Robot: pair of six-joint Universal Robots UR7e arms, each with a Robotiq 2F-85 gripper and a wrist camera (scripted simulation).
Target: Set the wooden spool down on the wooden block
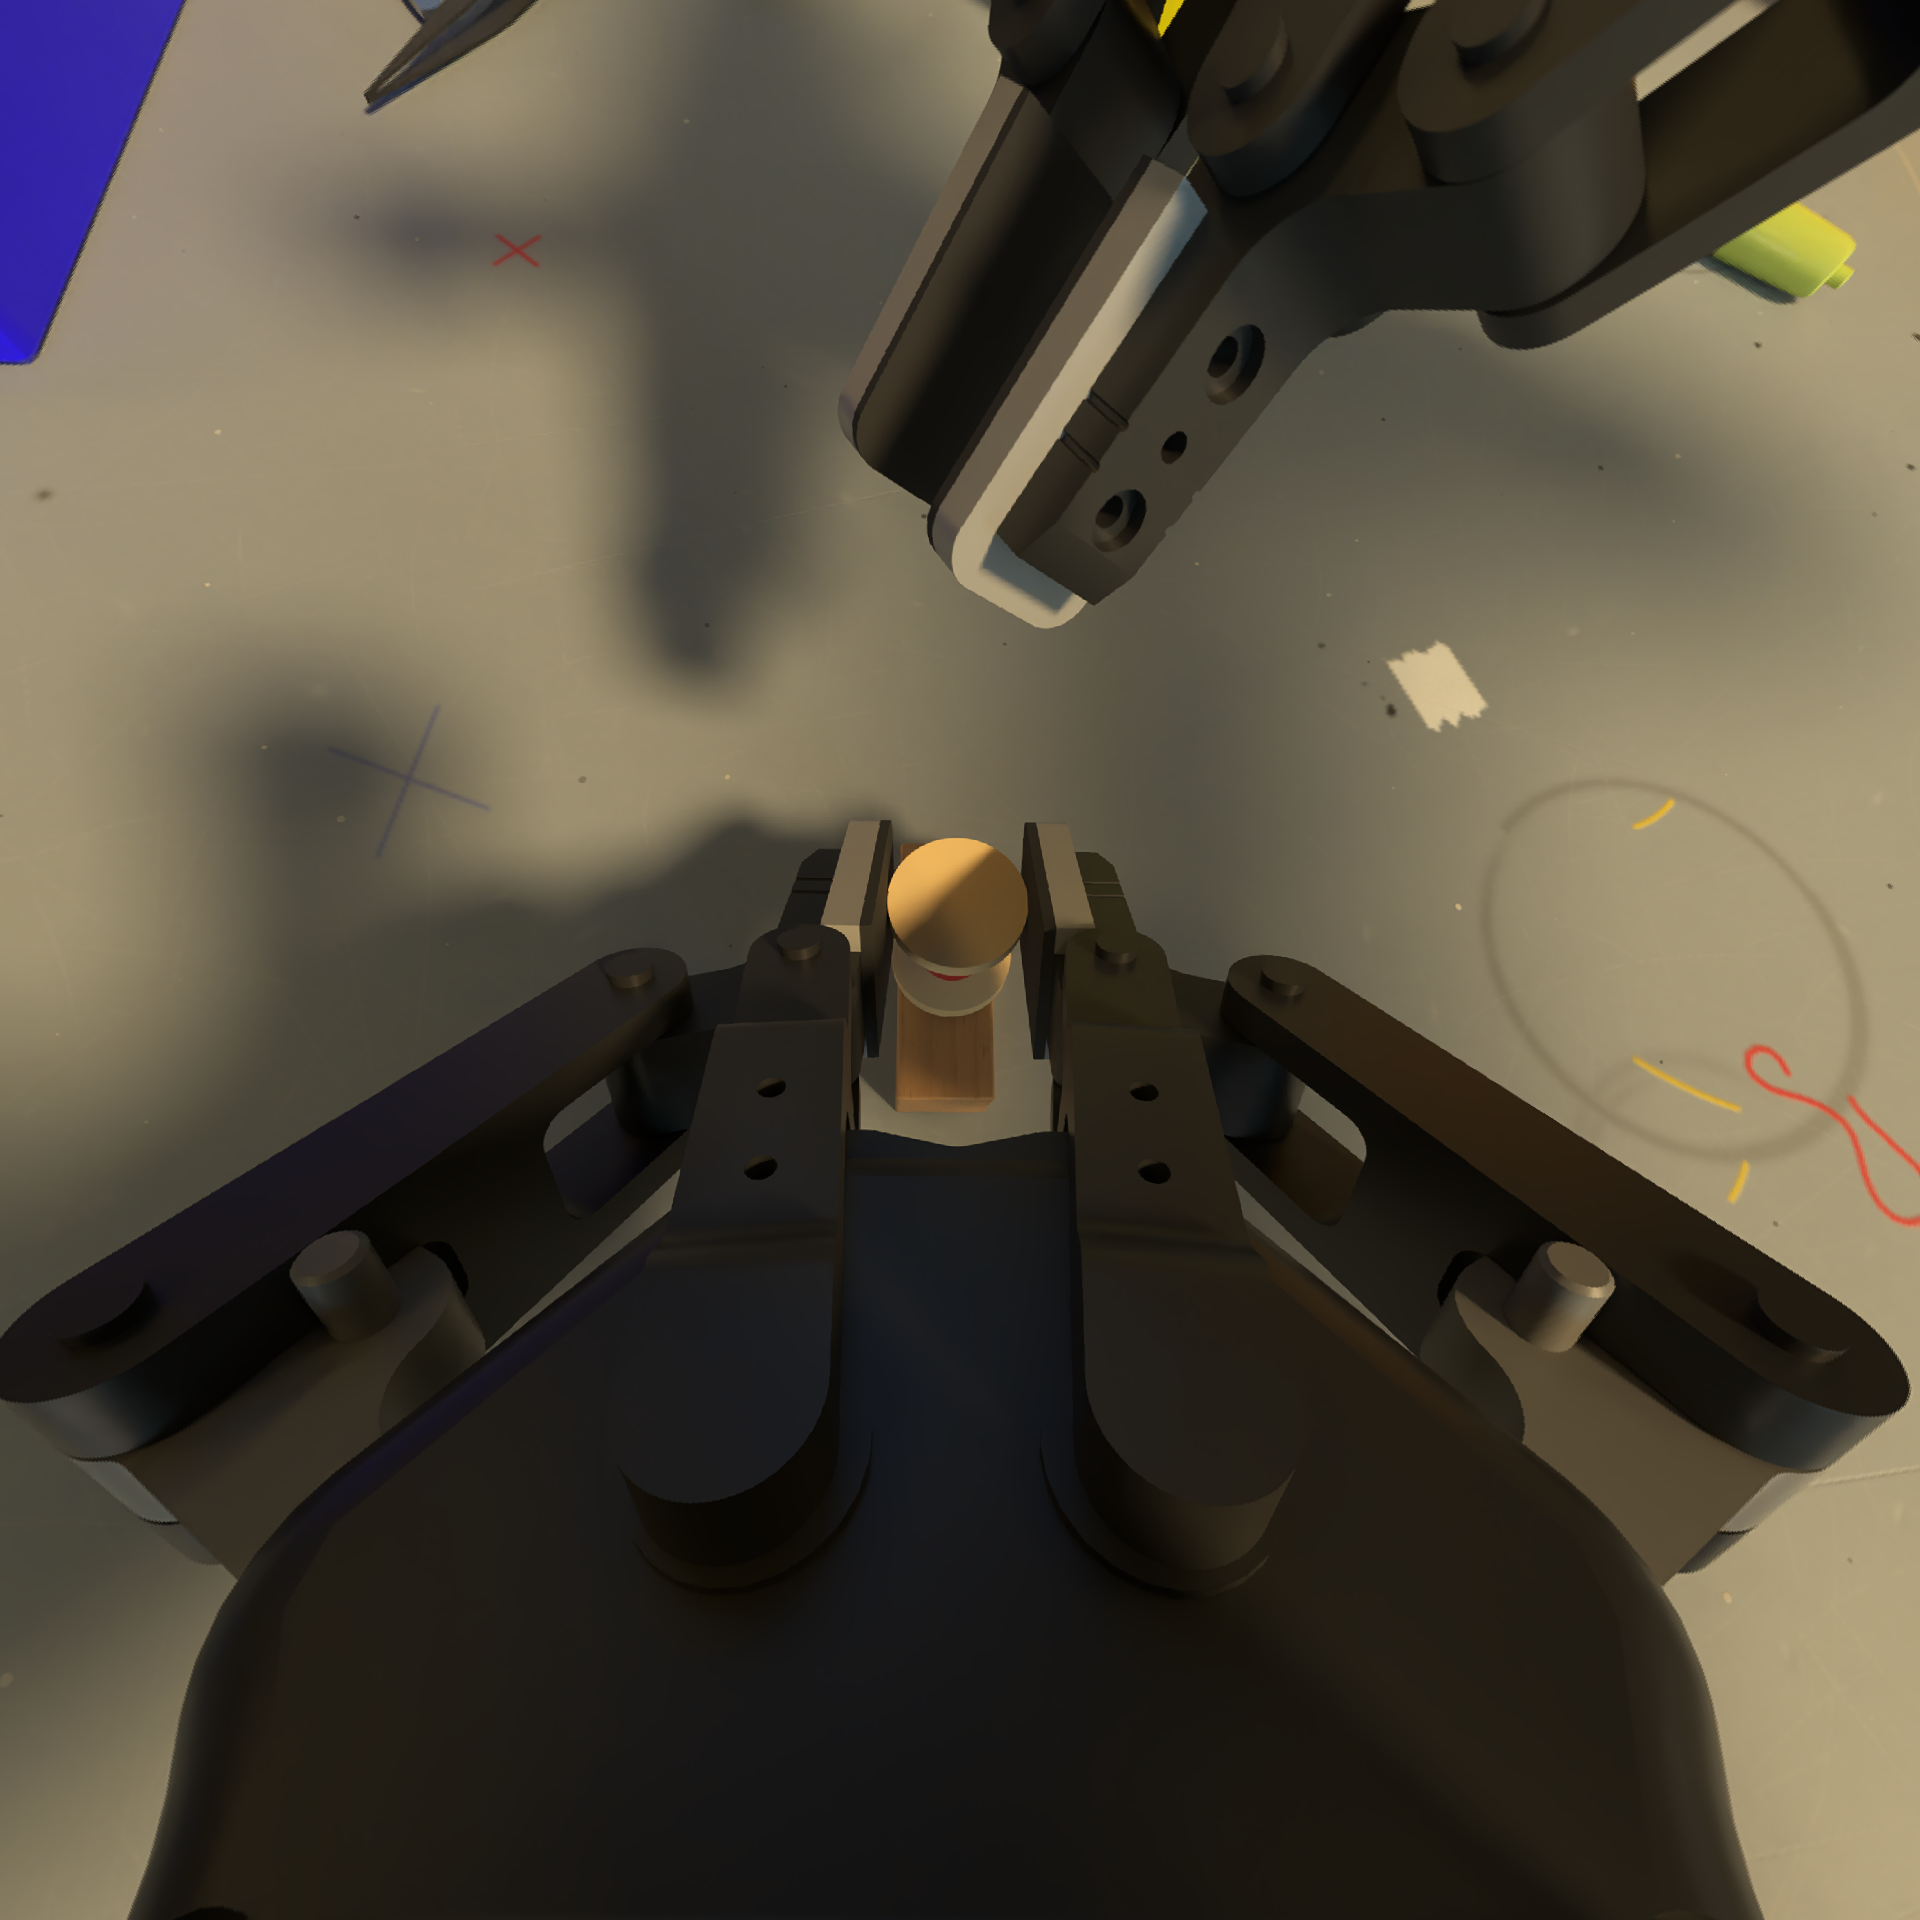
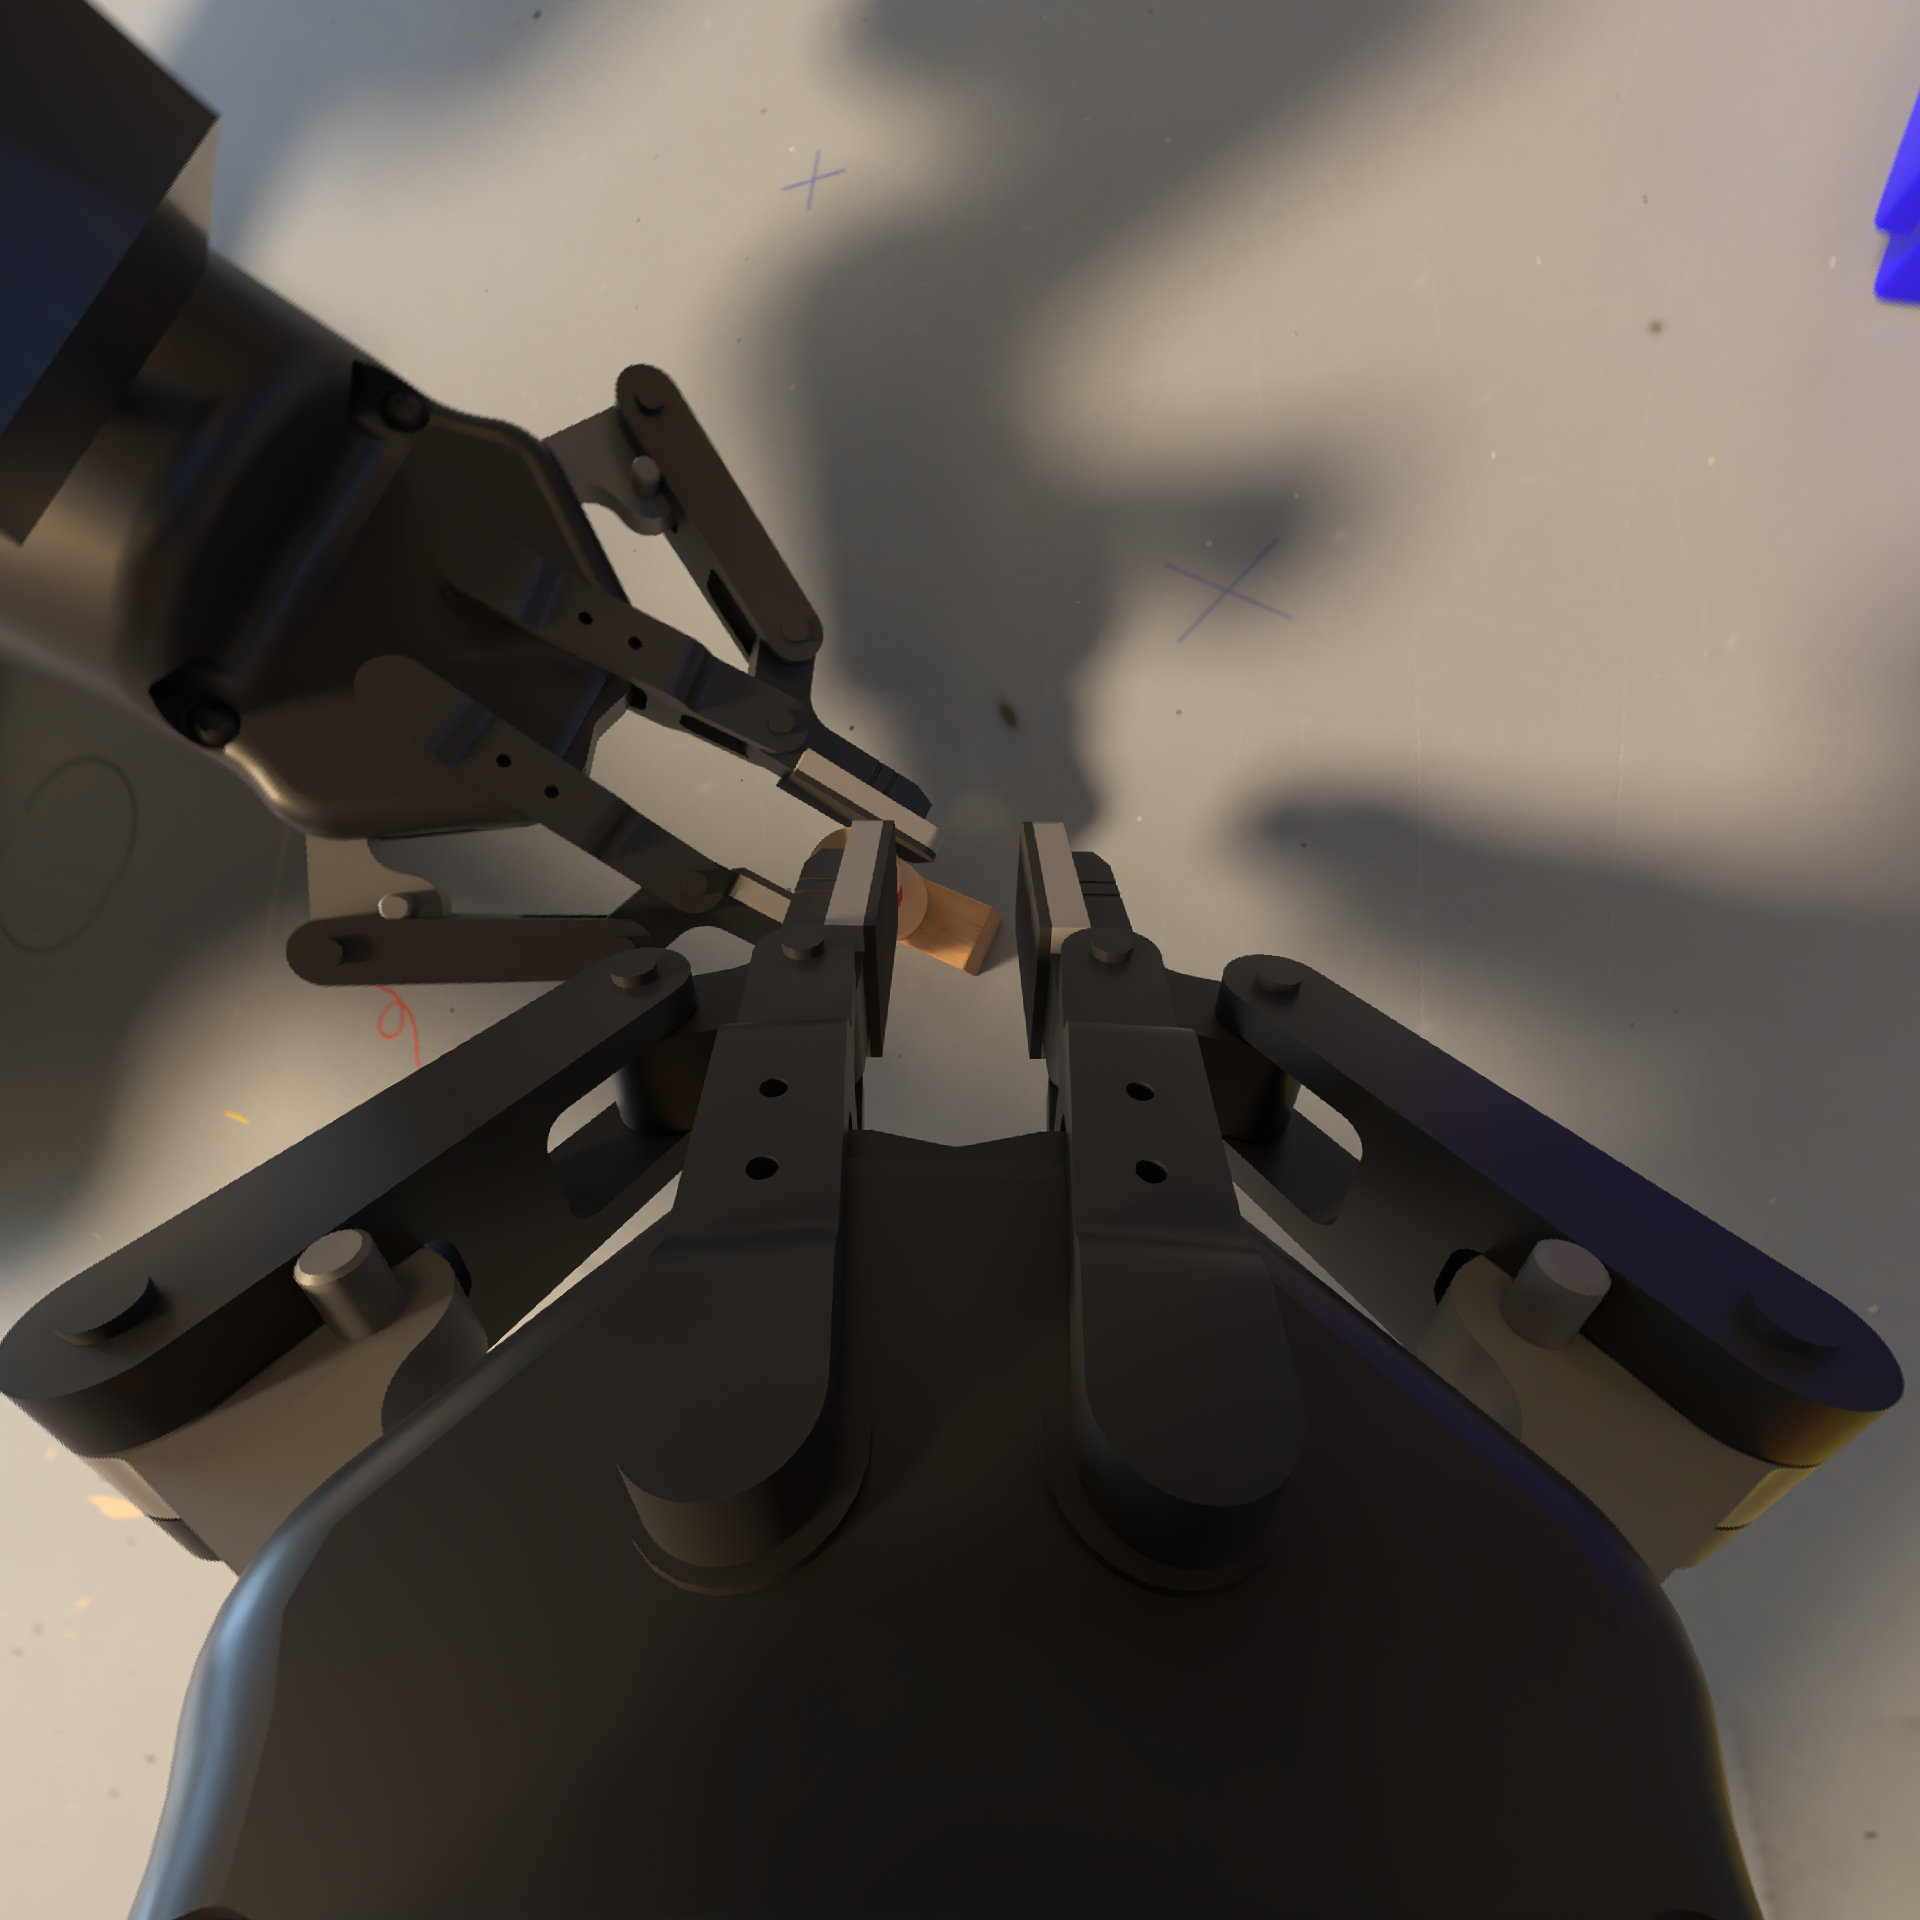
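Grey tabletop [image 1: 1351, 935] fills both of my camera views, with big soft shadows, pen crosses and little scribbles on it. My left claw [image 1: 956, 899] has its 2 fingers close on each side of the round tan wooden spool [image 1: 956, 899]. The pads sit right at the spool's top disc, so it looks held. The spool stands upright over the small light-brown wooden block [image 1: 943, 1065], and I see its red middle just above the block (I cannot tell if they touch yet). My right claw [image 2: 956, 883] has a narrow gap between its fingers and nothing is in it. From its camera the block [image 2: 951, 925] lies just past the fingertips, and the spool [image 2: 909, 899] is mostly hidden behind 1 finger. A flat blue sheet [image 1: 62, 177] lies at the far left edge. A yellow-green plastic thing [image 1: 1787, 249] peeks out behind the right claw [image 1: 997, 499].
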